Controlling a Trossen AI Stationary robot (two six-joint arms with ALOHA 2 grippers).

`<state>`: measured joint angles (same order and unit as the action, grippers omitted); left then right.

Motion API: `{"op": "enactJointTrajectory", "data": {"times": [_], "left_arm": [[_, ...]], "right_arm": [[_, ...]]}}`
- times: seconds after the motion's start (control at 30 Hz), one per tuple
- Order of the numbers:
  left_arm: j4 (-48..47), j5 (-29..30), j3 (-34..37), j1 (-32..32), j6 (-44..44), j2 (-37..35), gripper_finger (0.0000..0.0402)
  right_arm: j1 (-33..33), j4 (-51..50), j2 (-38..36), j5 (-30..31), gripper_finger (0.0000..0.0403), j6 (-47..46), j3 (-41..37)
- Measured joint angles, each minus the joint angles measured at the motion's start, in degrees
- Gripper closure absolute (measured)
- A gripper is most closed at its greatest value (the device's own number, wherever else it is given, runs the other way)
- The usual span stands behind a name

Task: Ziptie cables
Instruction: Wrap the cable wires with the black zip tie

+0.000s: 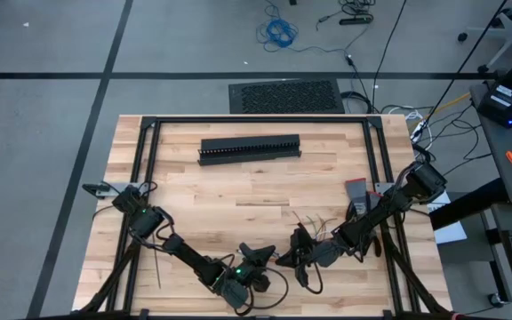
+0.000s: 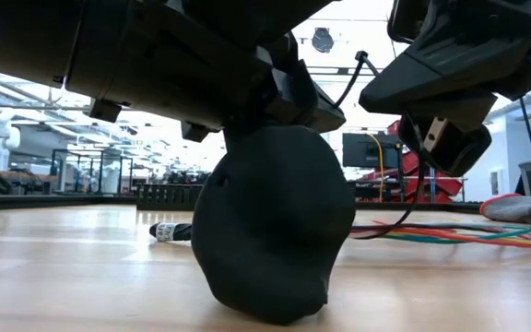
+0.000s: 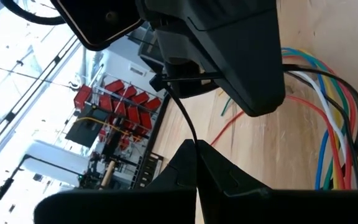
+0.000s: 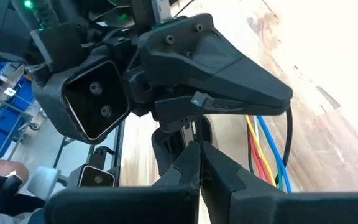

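- While both arms lean in low at the near edge of the table (image 1: 238, 191), their tips come close together, almost nose to nose.
- Left gripper (image 1: 258, 256) has its two fingers pressed tight together. A thin dark line, maybe a ziptie (image 3: 180, 106) or maybe just a lead, runs up from its tip toward the other arm. I cannot tell which it is, or if it is really pinched.
- Right gripper (image 1: 293, 252) has its fingers squeezed together too. A thin dark strand sits right at its tip, and again I cannot say if it is held.
- Just beside and behind the right gripper lie the cables (image 1: 323, 224), flat on the wood with their coloured ends spread out. Neither gripper has hold of them.
- I think the two tips meet like this so a thin strip can go from one to the other, ready to loop round the wires.
- Far past both grippers, across the table, a long black slotted duct (image 1: 249, 148) lies by itself.
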<state>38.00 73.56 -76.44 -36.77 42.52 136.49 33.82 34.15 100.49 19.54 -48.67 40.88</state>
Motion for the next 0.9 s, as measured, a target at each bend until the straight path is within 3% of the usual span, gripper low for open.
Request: {"op": "enactJointTrajectory", "data": {"times": [0.57,0.9], "left_arm": [[-1.02,3.61,0.03,0.04,22.03,0.0,0.0402],[-1.05,3.61,-0.06,0.61,22.99,0.02,0.0402]], "right_arm": [[0.37,-0.13,0.0,-0.31,0.0403,-2.75,-0.01],[0.23,-1.29,0.0,-0.38,0.0403,-3.08,0.0]]}}
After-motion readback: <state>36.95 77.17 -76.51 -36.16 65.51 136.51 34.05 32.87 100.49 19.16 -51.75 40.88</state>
